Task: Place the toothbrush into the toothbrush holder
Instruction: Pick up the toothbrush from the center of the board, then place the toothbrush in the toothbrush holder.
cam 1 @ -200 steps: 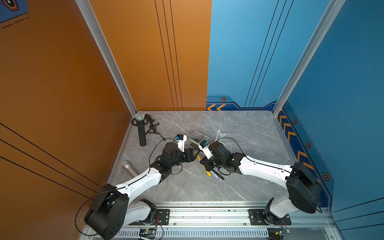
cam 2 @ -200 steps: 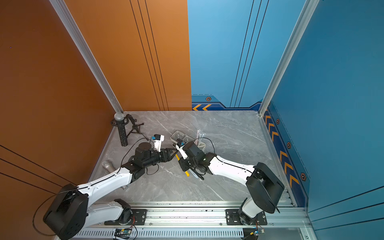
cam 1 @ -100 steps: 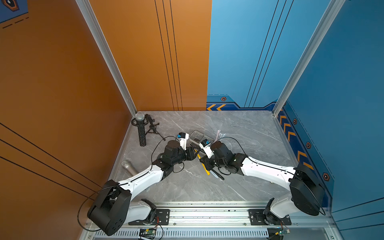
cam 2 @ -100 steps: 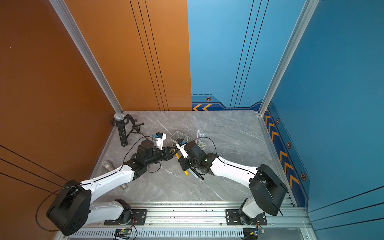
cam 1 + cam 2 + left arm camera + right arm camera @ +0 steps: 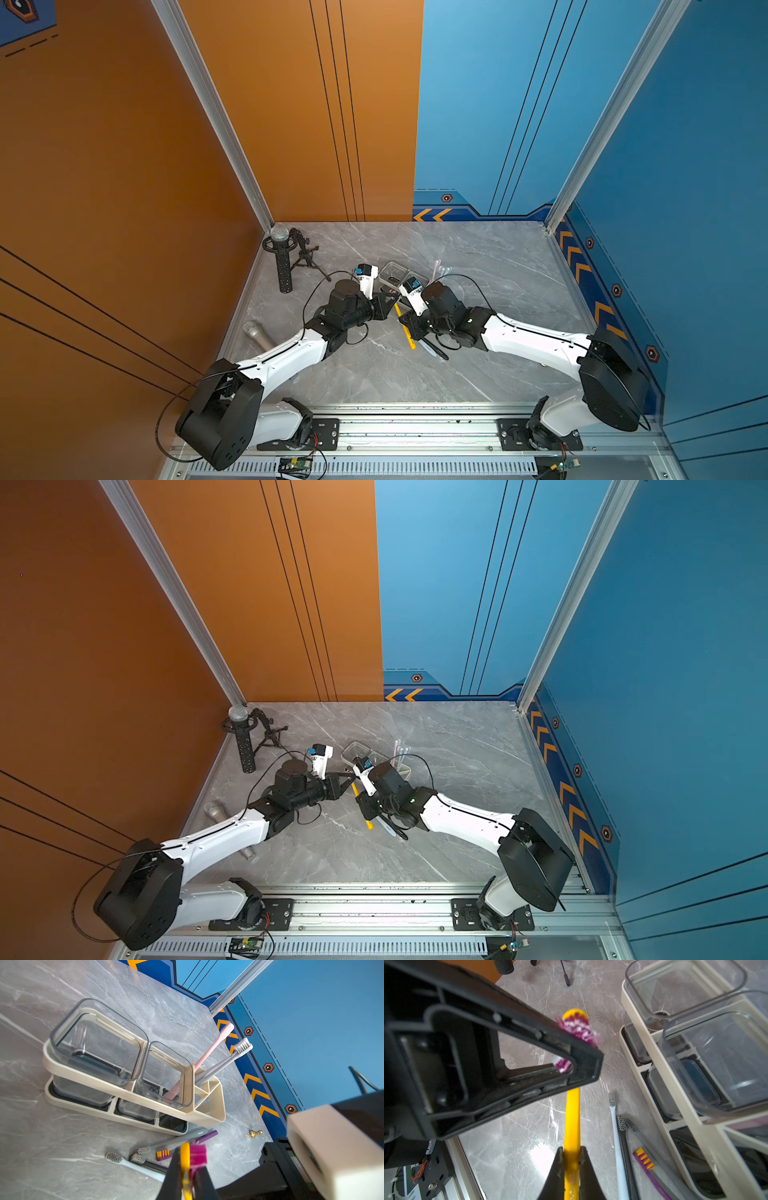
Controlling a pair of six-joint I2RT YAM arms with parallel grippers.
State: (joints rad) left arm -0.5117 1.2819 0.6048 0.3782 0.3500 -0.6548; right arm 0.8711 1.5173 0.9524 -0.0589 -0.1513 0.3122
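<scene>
The left tool (image 5: 188,1165) is closed on the neck of a yellow plastic toothbrush with magenta-and-white bristles (image 5: 572,1113). It grips just behind the bristle head, which sticks out past its tips. The right tool (image 5: 572,1150) is clamped on the same toothbrush farther down the yellow handle. The brush therefore spans the gap between the two tools, over the grey marbled surface (image 5: 41,1147). Whether any part of it touches that surface cannot be told.

The cream-white rectangular plastic toothbrush holder (image 5: 93,1077), with two clear square cups, stands on the surface ahead of the left tool. It lies off to one side of the right tool, and neither tool touches it. In its divided end compartment a pink toothbrush (image 5: 209,1051) and a grey toothbrush (image 5: 226,1061) lean tilted.

Four loose brushes lie flat on the surface between the tools and the holder:
- a light-blue one (image 5: 616,1147)
- a black one (image 5: 620,1122)
- a grey-handled one (image 5: 180,1138) against the holder's base
- a purple one with yellow-and-pink bristles (image 5: 644,1159)

A small gold chess pawn (image 5: 256,1132) lies near the holder's compartment end.
</scene>
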